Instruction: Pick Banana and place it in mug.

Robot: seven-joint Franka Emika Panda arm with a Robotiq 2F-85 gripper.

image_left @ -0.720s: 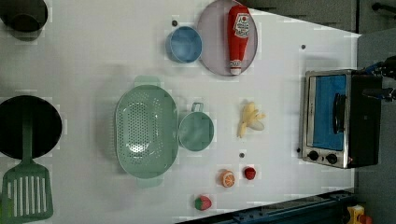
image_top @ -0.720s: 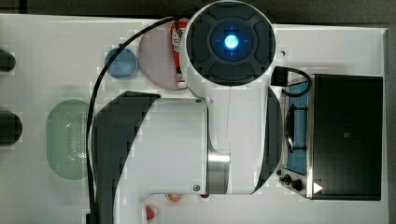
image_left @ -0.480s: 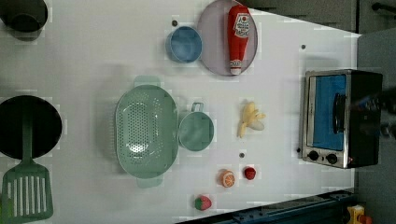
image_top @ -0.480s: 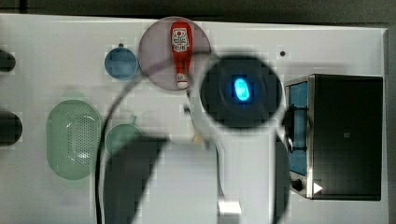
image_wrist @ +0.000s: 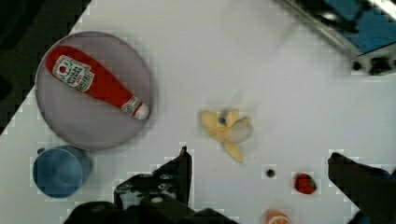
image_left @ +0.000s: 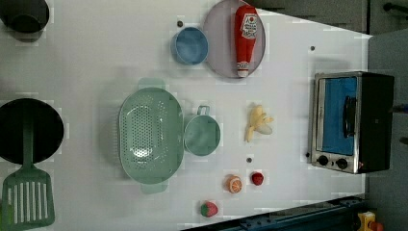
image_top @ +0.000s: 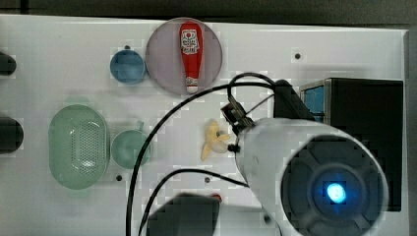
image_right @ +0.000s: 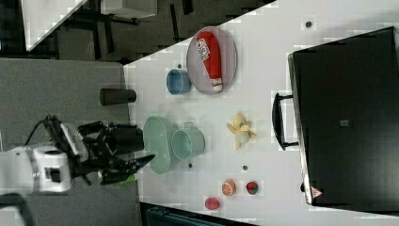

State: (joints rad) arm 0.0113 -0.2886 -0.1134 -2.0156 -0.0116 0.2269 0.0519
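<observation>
The banana [image_top: 214, 140] is a small pale yellow piece lying on the white table, also seen in the left view [image_left: 258, 123], the right view [image_right: 241, 131] and the wrist view [image_wrist: 229, 130]. The teal mug [image_left: 202, 135] stands upright and empty to the left view's left of it, touching the green basket; it is also in the top view [image_top: 129, 148] and the right view [image_right: 188, 142]. My gripper [image_wrist: 261, 165] hangs high above the table, open wide with nothing between its fingers [image_wrist: 183, 164]. In the top view the gripper's dark fingers show at the left edge of the arm's white body [image_top: 305, 167], just to the banana's right.
An oval green basket [image_left: 150, 134] is beside the mug. A blue cup [image_left: 189, 45] and a ketchup bottle [image_left: 245, 38] on a grey plate [image_left: 219, 53] lie farther off. A toaster oven [image_left: 351, 122], small toy fruits [image_left: 234, 184], a black pan [image_left: 29, 130] and a spatula [image_left: 26, 197] ring the table.
In the top view the arm has swung from the upper middle to the lower right, uncovering the banana, mug and plate. The objects on the table have not moved.
</observation>
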